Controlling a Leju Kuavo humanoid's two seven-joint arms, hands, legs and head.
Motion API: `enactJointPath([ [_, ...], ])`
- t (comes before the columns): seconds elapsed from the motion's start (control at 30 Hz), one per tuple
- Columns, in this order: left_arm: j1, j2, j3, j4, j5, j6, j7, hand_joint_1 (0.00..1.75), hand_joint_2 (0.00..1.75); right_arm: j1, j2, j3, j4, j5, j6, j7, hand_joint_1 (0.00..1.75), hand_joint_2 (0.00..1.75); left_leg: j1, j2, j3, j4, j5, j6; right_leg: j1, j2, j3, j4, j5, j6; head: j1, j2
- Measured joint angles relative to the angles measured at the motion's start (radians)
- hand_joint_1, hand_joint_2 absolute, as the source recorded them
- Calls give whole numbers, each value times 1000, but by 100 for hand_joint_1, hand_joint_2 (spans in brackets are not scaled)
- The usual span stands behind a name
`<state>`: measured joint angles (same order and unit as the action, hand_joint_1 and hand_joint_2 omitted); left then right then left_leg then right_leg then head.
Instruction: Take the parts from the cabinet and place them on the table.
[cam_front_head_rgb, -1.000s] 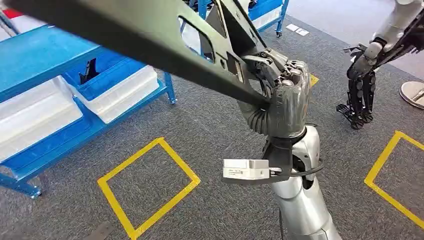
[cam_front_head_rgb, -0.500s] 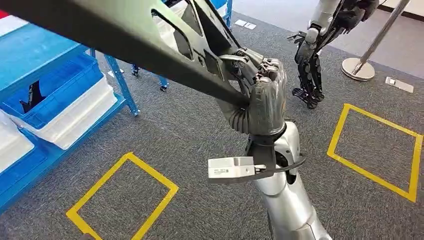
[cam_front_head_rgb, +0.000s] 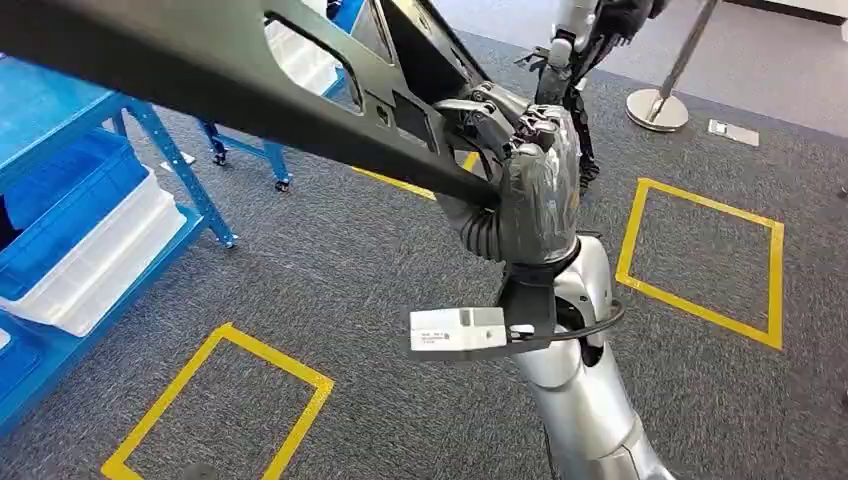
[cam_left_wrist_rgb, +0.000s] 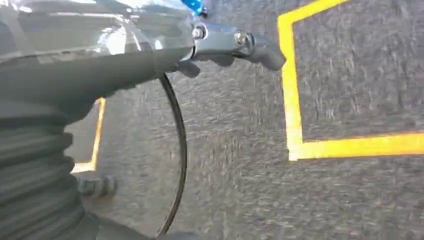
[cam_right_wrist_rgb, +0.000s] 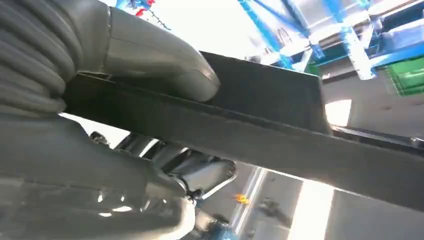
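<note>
One long black part (cam_front_head_rgb: 250, 80) is clenched at its near end in the right robot hand (cam_front_head_rgb: 535, 190), its long axis running up and leftward across the head view. Whether the left robot hand (cam_left_wrist_rgb: 150, 55) grasps anything, I cannot tell.

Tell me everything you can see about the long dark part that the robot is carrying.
The part is a long, flat, dark grey panel, matt like moulded plastic or painted metal, with angular cut-outs and small slots near its gripped end. It is held in the air above the carpet, slanting across the head view from the upper left. The right hand grips that end, its thumb pressed on one face.
</note>
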<state>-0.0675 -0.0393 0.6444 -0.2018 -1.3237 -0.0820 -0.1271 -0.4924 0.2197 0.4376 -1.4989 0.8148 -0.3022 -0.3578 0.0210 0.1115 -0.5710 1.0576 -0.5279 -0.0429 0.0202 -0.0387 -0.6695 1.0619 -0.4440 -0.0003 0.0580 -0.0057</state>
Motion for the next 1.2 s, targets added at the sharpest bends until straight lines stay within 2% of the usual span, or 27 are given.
enactJointPath([
  [0.03,-1,-6,-5,1,-9,-3,6,0,175,-3,0,0,2,4,5,4,175,175,1,10,8,-4,-2,-7,0,11,3,-7,2,-8,0,0],
  [0.07,-1,-13,-10,1,-15,-9,9,0,175,-3,3,1,4,9,8,6,175,175,6,-22,9,4,-12,-11,-14,18,13,-14,6,-14,-4,0],
  [0.1,0,-22,-14,3,-16,-12,9,0,175,-9,4,2,7,12,10,10,175,175,6,-66,-3,33,-30,-9,-14,27,17,-16,4,-17,-8,0],
  [0.13,1,-28,-16,3,-17,-13,13,0,175,-13,8,6,11,18,11,13,175,175,7,-93,-35,100,-66,-8,-15,33,19,-16,3,-28,-16,0],
  [0.17,4,-33,-17,5,-21,-14,19,0,175,-13,11,9,16,24,13,18,175,175,3,-104,-78,184,-101,-9,-15,46,22,-16,2,-30,-26,0],
  [0.23,5,-42,-18,8,-27,-14,29,0,175,-11,11,13,30,34,14,24,175,175,0,-109,-148,305,-127,-10,-14,74,23,-15,1,-31,-32,0],
  [0.27,4,-49,-19,8,-32,-15,32,0,175,-11,11,13,34,40,16,26,175,175,1,-109,-151,296,-106,-9,-14,87,25,-15,1,-31,-33,0],
  [0.33,-3,-57,-28,8,-37,-16,44,0,175,-10,11,13,40,46,16,27,175,175,6,-114,-99,161,-17,-9,-16,115,29,-13,0,-29,-36,0],
  [0.37,-7,-61,-33,8,-41,-16,48,0,175,-10,11,13,40,48,16,30,175,175,13,-138,-59,69,30,-11,-18,128,30,-10,-3,-24,-36,0],
  [0.4,-9,-66,-34,8,-44,-15,57,0,175,-11,11,13,41,52,18,33,175,175,21,-194,-41,30,23,-13,-17,137,25,-4,-5,-18,-37,0],
  [0.53,-20,-82,-38,7,-56,-12,85,0,175,-3,3,7,42,58,39,42,175,175,8,-161,-38,19,26,5,-23,180,13,-6,3,1,-34,0],
  [0.57,-28,-89,-40,7,-56,-12,86,0,175,-2,1,0,42,54,46,37,175,175,14,-147,-36,14,30,15,-22,158,9,-1,-1,2,-35,0],
  [0.6,-33,-89,-40,6,-54,-11,84,0,175,-5,0,-5,42,47,51,28,175,175,13,-138,-34,13,30,21,-14,105,0,22,-17,7,-22,0],
  [0.63,-35,-89,-40,5,-49,-11,81,0,175,-8,1,-5,43,42,53,18,175,175,10,-125,-33,13,27,27,-15,77,-30,79,-49,9,-11,0],
  [0.7,-36,-89,-40,3,-46,-11,69,0,175,-6,8,-4,50,39,64,7,175,175,7,-93,-30,13,23,33,-21,60,-107,228,-108,12,-6,0],
  [0.73,-39,-92,-40,2,-44,-11,64,0,175,-5,11,-2,59,39,69,1,175,175,6,-78,-29,13,21,35,-24,57,-138,283,-120,13,-4,0],
  [0.77,-46,-95,-40,0,-44,-9,65,0,175,-1,13,-2,70,39,70,-3,175,175,6,-65,-26,13,18,36,-27,54,-145,286,-105,15,-3,0],
  [0.8,-52,-96,-40,-2,-44,-5,71,0,175,2,18,-2,78,37,70,-9,175,175,6,-53,-23,13,15,35,-29,51,-126,244,-72,15,1,0],
  [0.87,-56,-96,-40,-4,-44,-2,76,0,175,4,29,-2,87,26,68,-23,175,175,6,-31,-12,13,6,30,-29,24,-45,82,11,13,11,0],
  [0.9,-56,-93,-40,-5,-44,0,79,0,175,5,38,-1,90,17,66,-34,175,175,6,-21,-6,12,1,23,-25,-18,-13,14,18,12,16,0],
  [0.93,-55,-88,-40,-5,-44,1,79,0,175,4,47,-1,94,10,65,-39,175,175,-2,-13,-7,13,-4,16,-3,-34,-4,1,8,8,18,0],
  [0.97,-52,-79,-40,-5,-45,3,81,0,175,6,55,-1,97,7,66,-45,175,175,0,-4,-4,10,-4,13,-8,-23,-6,3,7,6,14,0],
  [1.03,-50,-73,-40,-5,-47,8,88,0,175,12,66,-2,102,2,70,-53,175,175,1,18,8,1,-7,3,2,-2,-7,1,4,-1,3,0],
  [1.07,-50,-72,-39,-8,-45,13,92,0,175,11,73,-2,103,-3,73,-59,175,175,3,29,11,-3,-11,-5,-5,9,3,-6,7,-10,3,0],
  [1.1,-49,-66,-38,-10,-40,20,99,0,175,14,89,-1,102,-8,76,-64,175,175,9,-16,17,14,-26,-6,-11,19,9,-12,7,-15,-2,0],
  [1.13,-47,-64,-38,-10,-36,24,100,0,175,12,100,2,103,-17,80,-67,175,175,9,-64,-6,67,-54,-4,-14,25,13,-12,5,-23,-5,0],
  [1.2,-32,-54,-32,-10,-26,29,108,0,175,20,115,11,106,-29,86,-73,175,175,7,-103,-87,227,-118,-5,-15,52,18,-13,2,-33,-26,0],
])
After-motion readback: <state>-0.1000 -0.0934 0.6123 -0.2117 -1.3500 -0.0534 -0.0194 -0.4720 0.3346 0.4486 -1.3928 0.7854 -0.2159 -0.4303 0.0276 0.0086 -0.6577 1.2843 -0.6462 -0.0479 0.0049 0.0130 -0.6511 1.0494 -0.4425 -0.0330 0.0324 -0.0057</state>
